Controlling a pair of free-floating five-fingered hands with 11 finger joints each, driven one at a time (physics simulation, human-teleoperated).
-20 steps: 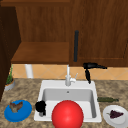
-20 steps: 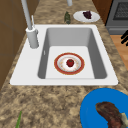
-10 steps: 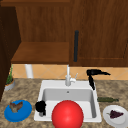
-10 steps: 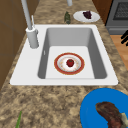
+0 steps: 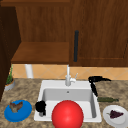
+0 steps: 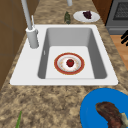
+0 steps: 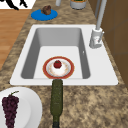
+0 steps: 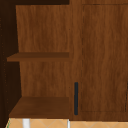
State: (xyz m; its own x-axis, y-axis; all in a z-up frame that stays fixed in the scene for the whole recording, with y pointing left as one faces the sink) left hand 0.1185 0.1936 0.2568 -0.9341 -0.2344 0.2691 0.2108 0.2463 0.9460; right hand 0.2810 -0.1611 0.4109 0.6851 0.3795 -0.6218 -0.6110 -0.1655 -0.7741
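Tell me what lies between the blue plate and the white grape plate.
The sink, with a red-rimmed plate in its basin, separates the blue plate from the white plate; a dark green bottle lies beside the white plate. Left side view.

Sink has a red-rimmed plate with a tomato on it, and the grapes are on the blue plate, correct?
Not quite. The grapes sit on the white plate, as the right side view shows; the blue plate holds a brown piece of food. The red-rimmed plate with the tomato is right.
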